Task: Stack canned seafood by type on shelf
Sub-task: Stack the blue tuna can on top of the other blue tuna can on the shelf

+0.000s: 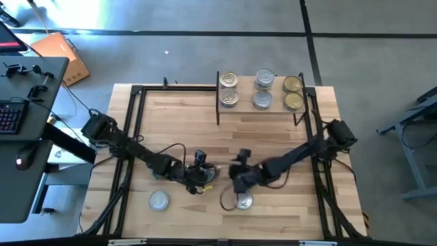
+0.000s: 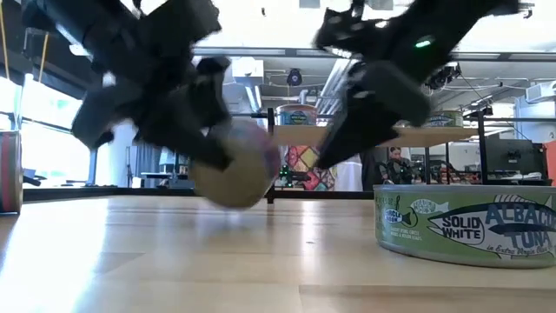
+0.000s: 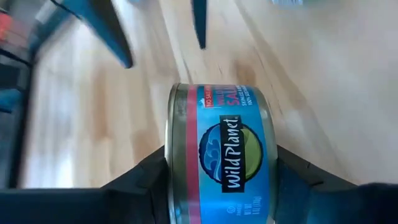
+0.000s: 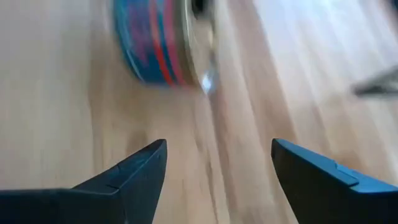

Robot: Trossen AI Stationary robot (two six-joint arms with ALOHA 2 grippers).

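Note:
My left gripper (image 1: 199, 171) is near the table's middle, shut on a blue-labelled tin (image 3: 221, 149) that hangs above the wood in the low view (image 2: 234, 169). My right gripper (image 1: 239, 179) stands close to its right, open (image 4: 217, 162), with the same blue tin (image 4: 155, 43) ahead of its fingers. A green-labelled tuna tin (image 2: 469, 222) stands flat on the table by the right gripper (image 1: 243, 200). Another silver tin (image 1: 159, 200) lies near the front left. The light wood shelf (image 1: 259, 113) at the far edge carries several tins in three pairs, the right pair gold-toned (image 1: 293, 92). My left gripper pinches the blue tin between its two fingers, one finger (image 3: 146, 177) on each flat end, beside the rim (image 3: 174, 137). The fingers slant down from the table's left. The tin stands on edge with its label wall toward the wrist camera, and is lifted clear of the table.
Black frame rails (image 1: 133, 137) run along the table's left, right and far sides. Cables (image 1: 171, 154) trail by the left arm. A desk with a keyboard (image 1: 10, 116) stands left of the table. Bare wood lies between the grippers and the shelf.

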